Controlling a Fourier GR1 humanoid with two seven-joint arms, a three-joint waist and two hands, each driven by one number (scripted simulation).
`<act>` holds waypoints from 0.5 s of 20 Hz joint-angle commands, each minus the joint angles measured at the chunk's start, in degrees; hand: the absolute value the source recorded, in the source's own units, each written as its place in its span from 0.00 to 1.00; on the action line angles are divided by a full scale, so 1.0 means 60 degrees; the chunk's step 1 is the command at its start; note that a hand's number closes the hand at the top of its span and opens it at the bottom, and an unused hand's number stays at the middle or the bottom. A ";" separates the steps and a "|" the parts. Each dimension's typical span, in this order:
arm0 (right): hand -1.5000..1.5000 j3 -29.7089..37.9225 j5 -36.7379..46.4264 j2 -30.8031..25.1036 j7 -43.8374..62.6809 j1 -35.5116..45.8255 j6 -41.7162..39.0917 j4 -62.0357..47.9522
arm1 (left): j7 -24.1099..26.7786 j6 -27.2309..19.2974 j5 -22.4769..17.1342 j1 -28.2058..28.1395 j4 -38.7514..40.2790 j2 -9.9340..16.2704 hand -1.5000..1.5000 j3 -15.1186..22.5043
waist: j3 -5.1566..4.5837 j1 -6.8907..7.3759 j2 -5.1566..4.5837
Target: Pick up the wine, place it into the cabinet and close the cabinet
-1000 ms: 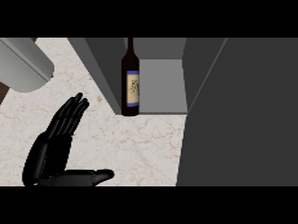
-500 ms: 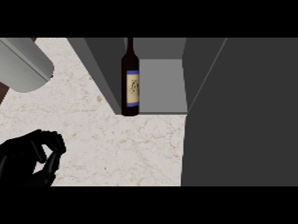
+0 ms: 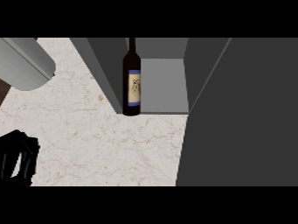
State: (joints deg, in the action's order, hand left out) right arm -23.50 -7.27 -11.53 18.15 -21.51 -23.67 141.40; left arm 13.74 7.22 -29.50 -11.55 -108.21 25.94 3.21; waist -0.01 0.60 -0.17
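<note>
Wine bottle point(image 3: 132, 83) upright at the cabinet's point(image 3: 167, 89) open front edge, long axis vertical, up and right of the fingers. Left hand point(image 3: 10, 158) at lower left, well apart, fingers curled together on nothing. Right hand unseen, left nearer.

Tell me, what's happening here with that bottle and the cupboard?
A robot is putting wine away. The wine bottle stands upright at the front edge of the open cabinet, and nothing is touching it. One black hand sits curled at the lower left of the marble counter, well away from the bottle. The cabinet door is open, so closing it is the step left.
</note>
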 commanded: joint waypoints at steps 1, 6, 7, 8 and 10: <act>1.00 -0.0517 -0.1566 0.0176 0.1407 0.0748 0.0223 0.0836 | 0.0643 0.0442 0.0260 -0.0556 0.0180 -0.0196 1.00 0.0020 | -0.0014 0.0091 0.0005; 1.00 -0.1165 -0.1204 0.0799 0.1458 0.1922 0.0213 0.0242 | -0.0010 0.0774 -0.0461 -0.0203 0.0137 0.0358 1.00 -0.0704 | -0.0012 0.0119 0.0009; 1.00 -0.1178 -0.0955 0.1220 0.1702 0.2663 0.0539 -0.0299 | 0.0090 0.0899 -0.0404 -0.0478 0.0144 0.0212 1.00 -0.0488 | -0.0020 0.0215 -0.0005; 1.00 -0.1399 -0.1002 0.1056 0.1644 0.2242 0.0318 0.0033 | 0.0251 0.1079 -0.0466 -0.0343 0.0421 0.0316 1.00 -0.0777 | -0.0014 0.0064 0.0025; 1.00 -0.1483 -0.0734 0.1653 0.2090 0.3353 0.0733 -0.0777 | -0.0123 0.0897 -0.0474 -0.0391 -0.0114 0.0251 1.00 -0.0558 | -0.0016 0.0190 0.0013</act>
State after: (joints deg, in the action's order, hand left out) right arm -23.96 -9.12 -7.14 25.94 -8.11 -22.08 138.15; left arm 14.45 12.08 -31.48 -13.38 -107.06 27.20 0.02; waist -0.09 1.22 -0.08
